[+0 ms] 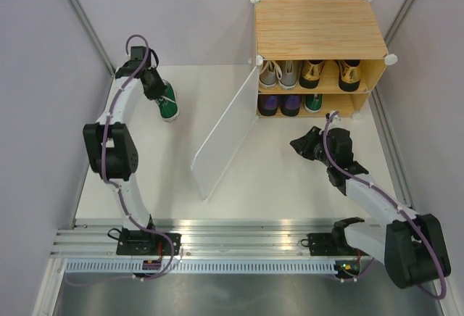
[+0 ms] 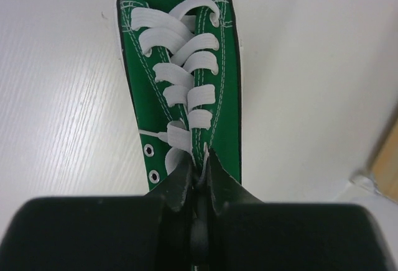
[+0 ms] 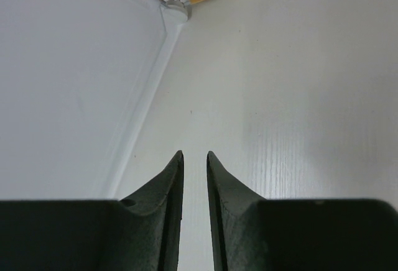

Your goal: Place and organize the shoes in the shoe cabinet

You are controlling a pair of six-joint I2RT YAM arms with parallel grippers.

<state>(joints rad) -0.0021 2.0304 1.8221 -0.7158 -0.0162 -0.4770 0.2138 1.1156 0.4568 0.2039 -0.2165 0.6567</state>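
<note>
Top external view gives us the white counter [image 1: 167, 178], with the shoe cabinet [image 1: 319, 30] at its far right and the cabinet's white door [image 1: 225, 138] swung open. We see grey sneakers [image 1: 279, 75] and gold shoes [image 1: 330, 75] on the upper shelf, and purple shoes [image 1: 279, 104] and one green sneaker [image 1: 313, 102] on the lower. The other green sneaker [image 1: 168, 104] is at the far left, well apart from the cabinet. The left end effector [image 1: 160, 92] is clamped on its tongue behind the laces. The right end effector [image 3: 194, 154] sits before the cabinet, fingers barely parted, holding nothing.
</note>
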